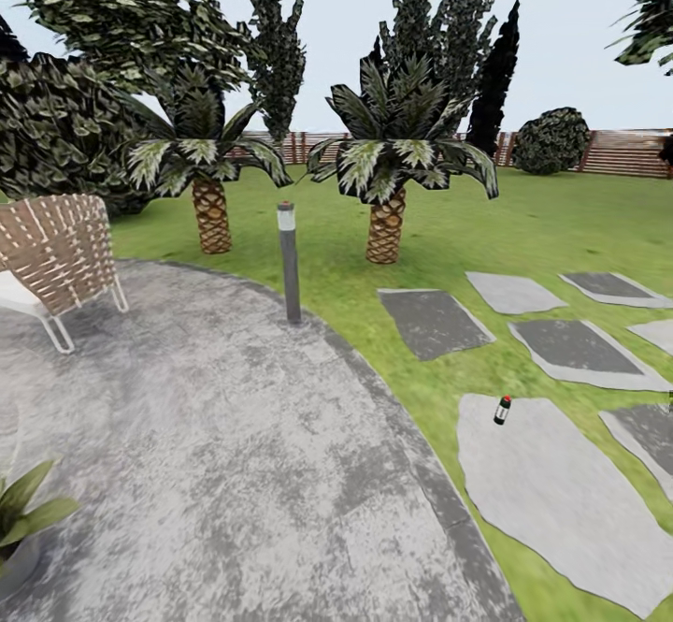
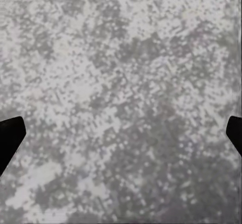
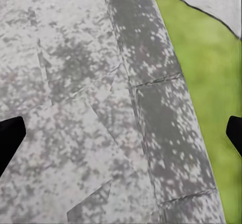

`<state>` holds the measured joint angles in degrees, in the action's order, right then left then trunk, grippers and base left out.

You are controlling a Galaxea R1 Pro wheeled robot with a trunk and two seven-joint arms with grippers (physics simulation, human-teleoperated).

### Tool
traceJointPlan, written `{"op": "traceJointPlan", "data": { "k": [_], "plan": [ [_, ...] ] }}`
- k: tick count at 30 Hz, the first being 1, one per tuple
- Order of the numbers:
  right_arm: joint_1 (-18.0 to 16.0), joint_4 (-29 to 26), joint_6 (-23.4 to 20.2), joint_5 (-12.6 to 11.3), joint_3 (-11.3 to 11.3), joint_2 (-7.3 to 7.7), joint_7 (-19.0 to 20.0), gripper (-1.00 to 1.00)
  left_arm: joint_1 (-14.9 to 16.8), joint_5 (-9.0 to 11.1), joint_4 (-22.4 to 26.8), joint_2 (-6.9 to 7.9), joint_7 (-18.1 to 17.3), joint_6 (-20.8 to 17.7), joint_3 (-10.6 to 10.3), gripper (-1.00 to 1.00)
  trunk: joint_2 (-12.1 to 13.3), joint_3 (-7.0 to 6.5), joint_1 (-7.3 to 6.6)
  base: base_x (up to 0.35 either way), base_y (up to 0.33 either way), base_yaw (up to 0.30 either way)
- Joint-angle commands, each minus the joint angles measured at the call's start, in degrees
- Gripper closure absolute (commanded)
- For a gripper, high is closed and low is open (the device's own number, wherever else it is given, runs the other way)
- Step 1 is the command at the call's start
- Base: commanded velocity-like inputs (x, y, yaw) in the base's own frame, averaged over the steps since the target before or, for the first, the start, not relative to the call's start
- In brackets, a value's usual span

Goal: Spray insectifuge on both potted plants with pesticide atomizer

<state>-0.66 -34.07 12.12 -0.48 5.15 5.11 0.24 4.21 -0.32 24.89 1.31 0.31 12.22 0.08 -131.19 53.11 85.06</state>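
On stepping stone [image 1: 551,491], small dark red-capped atomizer [image 1: 502,410]

Counts, head view: palms 2 [image 1: 210,168] [image 1: 393,159]; wicker chair 1 [image 1: 56,253]; bollard light 1 [image 1: 289,262]; pesticide atomizer 1 [image 1: 502,410]; potted plant 1, partly cut off at frame edge [image 1: 23,510]; stepping stones [image 1: 561,496], at least 7; round shrub 1 [image 1: 551,140].
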Motion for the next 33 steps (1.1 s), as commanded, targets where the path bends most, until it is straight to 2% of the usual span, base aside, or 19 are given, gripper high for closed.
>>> {"op": "traceJointPlan", "data": {
  "k": [1, 9, 17, 26, 33],
  "plan": [
    [0.0, 0.1, 0.2, 0.0, 0.0, -0.01, 0.0, -1.00, 0.0, 0.0, 0.0, 0.01, 0.0, 0.2, 0.0, -1.00, 0.0, 0.05, 0.02, 0.338, 0.000, -0.299],
    [0.0, 0.1, 0.2, 0.0, 0.0, -0.01, 0.0, -1.00, 0.0, 0.0, 0.0, 0.01, 0.0, 0.2, 0.0, -1.00, 0.0, 0.05, 0.02, 0.338, 0.000, -0.271],
    [0.0, 0.1, 0.2, 0.6, -0.6, 0.07, 0.3, -1.00, 0.0, 0.0, 0.0, 0.01, 0.0, 0.2, 0.0, -1.00, 0.0, 0.05, 0.02, 0.338, 0.000, -0.026],
    [0.0, 0.0, 0.2, 0.2, -0.5, 0.03, 0.1, -1.00, 0.0, 0.0, 0.0, 0.01, 0.0, 0.2, 0.0, -1.00, 0.0, 0.05, 0.02, 0.338, 0.000, -0.001],
    [0.0, 0.0, 0.2, 0.1, -0.5, -0.07, 0.1, -1.00, 0.0, 0.0, 0.0, 0.01, 0.0, 0.2, 0.0, -1.00, 0.0, 0.05, 0.02, 0.337, 0.022, -0.196]
  ]
}}
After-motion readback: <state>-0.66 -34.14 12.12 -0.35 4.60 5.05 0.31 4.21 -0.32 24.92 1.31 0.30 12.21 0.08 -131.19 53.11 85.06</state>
